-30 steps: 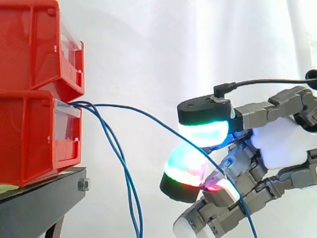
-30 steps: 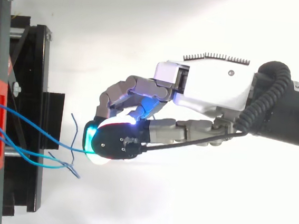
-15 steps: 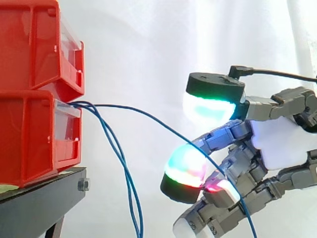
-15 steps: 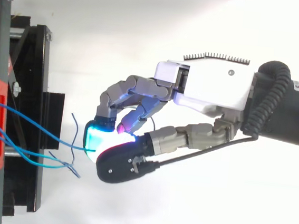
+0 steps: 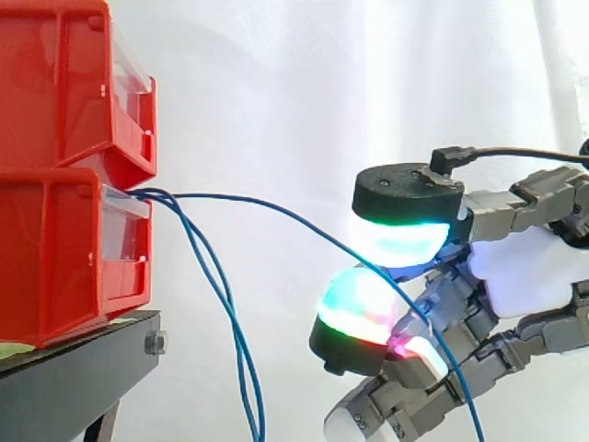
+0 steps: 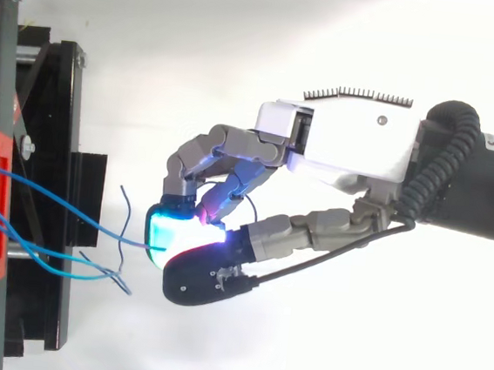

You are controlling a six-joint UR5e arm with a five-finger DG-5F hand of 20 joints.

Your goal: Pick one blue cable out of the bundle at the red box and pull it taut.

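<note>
Blue cable (image 5: 276, 214) arcing from the lower red box (image 5: 55, 258) to the hand (image 5: 515, 276), which is curled and pinches it between two glowing pads (image 5: 354, 308); other cables (image 5: 241, 368) hang slack.

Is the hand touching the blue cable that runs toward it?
Touching. The side view shows the blue cable passing between the glowing pads of the hand and bending over the lower pad.

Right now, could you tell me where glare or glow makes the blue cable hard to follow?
Side view: the cable reads dark against the evenly lit curtain, then gets harder to trace across the hand's glowing pads. Top view: the ground is washed out white, and the cable is lost in the cyan glow.
</note>
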